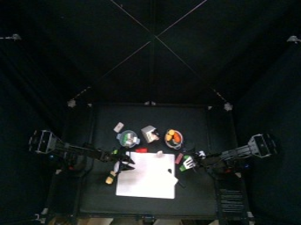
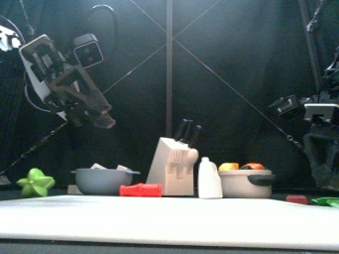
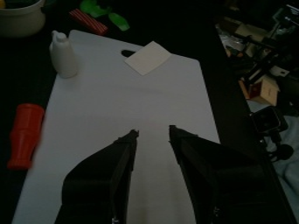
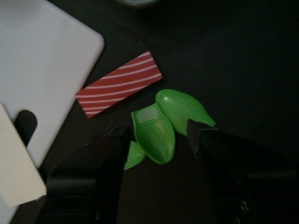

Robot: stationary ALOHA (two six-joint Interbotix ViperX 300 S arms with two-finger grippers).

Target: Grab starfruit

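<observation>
A green star-shaped starfruit [image 2: 36,183] lies at the table's left end, and it may be the small yellow-green thing [image 1: 109,178] left of the board. My left gripper [image 3: 152,140] is open and empty above the white cutting board [image 3: 128,114], raised high [image 2: 99,119] at the left. My right gripper [image 4: 163,153] is open above a different green lobed thing [image 4: 158,131], one jaw on each side and not touching it. That thing lies on the black table beside a red striped block [image 4: 118,83], right of the board [image 1: 188,162].
On the board's far side stand a grey bowl [image 2: 106,179], a knife block [image 2: 172,164], a white bottle [image 2: 209,179] and a bowl of fruit [image 2: 245,181]. A red handle [image 3: 24,131] lies at the board's edge, and a white card [image 3: 149,59] lies on the board.
</observation>
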